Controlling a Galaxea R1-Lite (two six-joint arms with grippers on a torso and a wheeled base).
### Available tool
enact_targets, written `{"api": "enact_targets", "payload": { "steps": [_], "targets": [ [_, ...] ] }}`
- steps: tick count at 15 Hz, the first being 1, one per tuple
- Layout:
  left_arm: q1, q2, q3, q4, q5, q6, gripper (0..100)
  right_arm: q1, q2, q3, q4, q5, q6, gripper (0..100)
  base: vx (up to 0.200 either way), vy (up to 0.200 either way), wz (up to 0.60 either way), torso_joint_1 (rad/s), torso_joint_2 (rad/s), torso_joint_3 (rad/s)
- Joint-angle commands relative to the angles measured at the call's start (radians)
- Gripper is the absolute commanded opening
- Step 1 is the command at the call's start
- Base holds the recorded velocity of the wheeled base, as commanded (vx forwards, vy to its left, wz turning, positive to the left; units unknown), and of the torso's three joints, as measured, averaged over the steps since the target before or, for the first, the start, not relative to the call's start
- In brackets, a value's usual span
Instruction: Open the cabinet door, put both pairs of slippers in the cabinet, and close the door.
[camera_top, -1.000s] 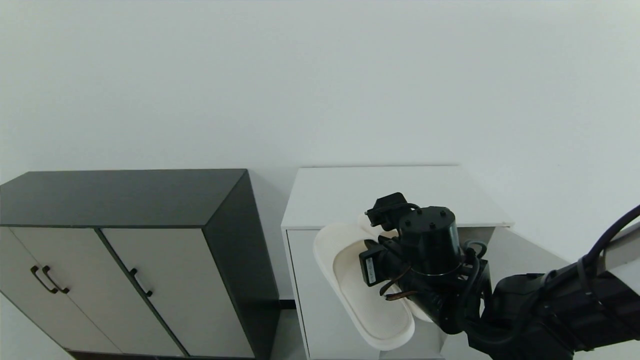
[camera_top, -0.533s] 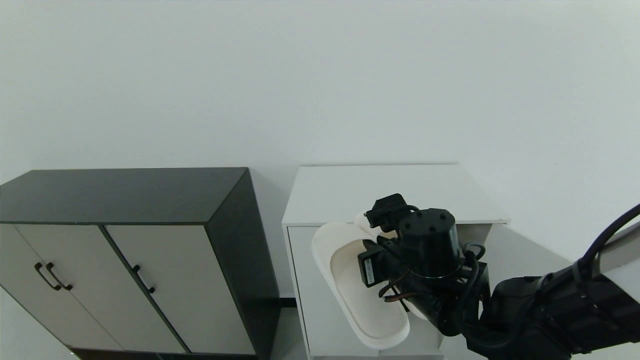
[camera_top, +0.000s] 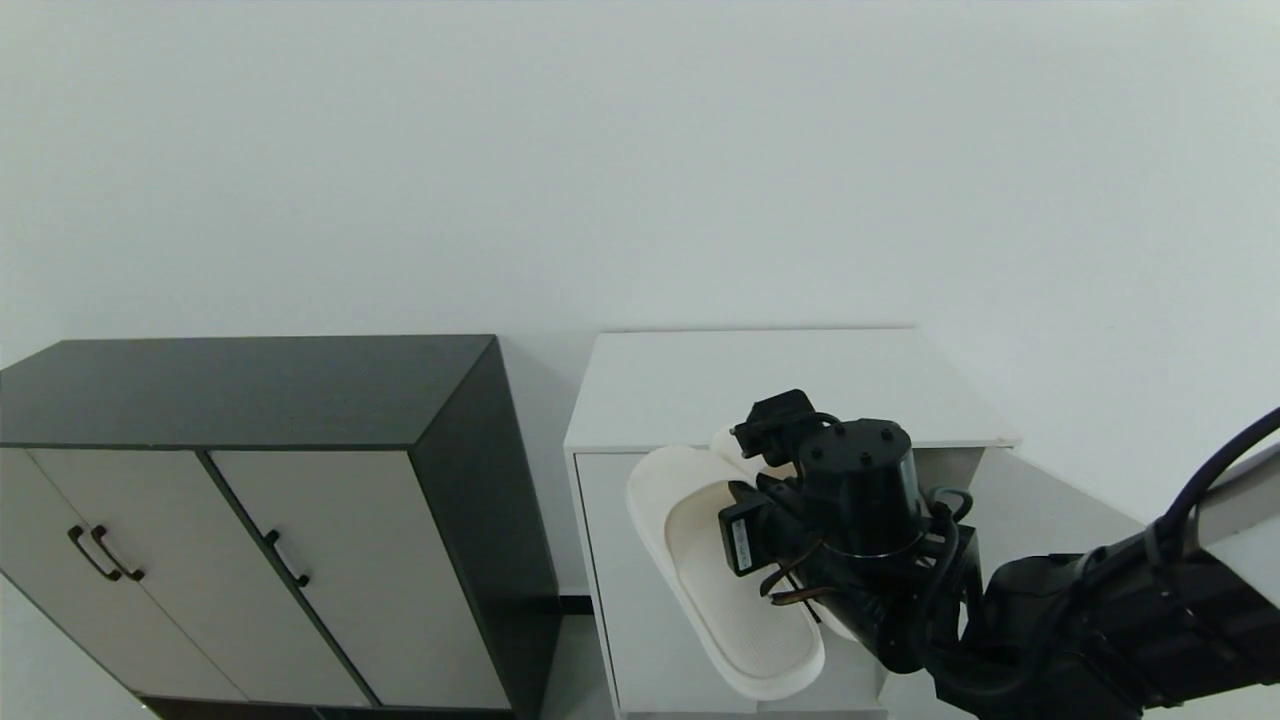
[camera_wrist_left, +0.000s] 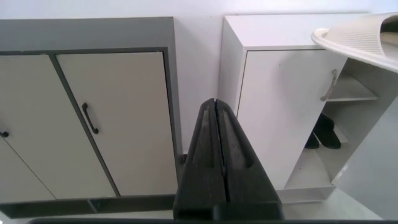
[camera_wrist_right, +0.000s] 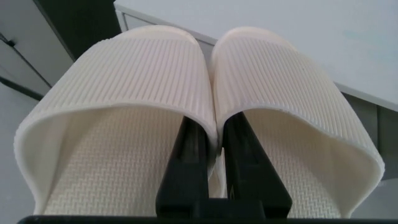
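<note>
My right gripper (camera_wrist_right: 214, 158) is shut on a pair of white slippers (camera_wrist_right: 205, 81), pinching the two straps together where they meet. The head view has the pair (camera_top: 700, 560) hanging toe-up before the front of the white cabinet (camera_top: 750, 385), with the right gripper (camera_top: 780, 500) in front of them. In the left wrist view the white cabinet (camera_wrist_left: 280, 112) stands open on its right side past the door handle (camera_wrist_left: 329, 84), showing shelves and a dark pair of slippers (camera_wrist_left: 324, 134) low inside. An edge of the white slippers (camera_wrist_left: 367, 37) shows there too. My left gripper (camera_wrist_left: 216, 155) is shut and holds nothing.
A black-topped cabinet (camera_top: 250, 395) with shut grey doors and dark handles (camera_top: 283, 563) stands directly left of the white one, with a narrow gap between them. A plain white wall rises behind both.
The head view has shifted slightly. The right gripper and the white slippers stay in nearly the same place before the white cabinet.
</note>
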Motion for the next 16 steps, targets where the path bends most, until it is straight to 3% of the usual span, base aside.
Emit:
{"api": "enact_targets", "payload": {
  "steps": [1, 16],
  "targets": [
    [0.000, 0.001, 0.000, 0.000, 0.002, 0.001, 0, 0.002, 0.001, 0.000, -0.002, 0.000, 0.000, 0, 0.000, -0.200, 0.00, -0.002, 0.00, -0.002],
    [0.000, 0.001, 0.000, 0.000, -0.001, 0.001, 0, 0.005, -0.001, 0.010, -0.003, 0.000, -0.002, 0, 0.000, -0.200, 0.00, -0.001, 0.00, 0.003]
  ]
}}
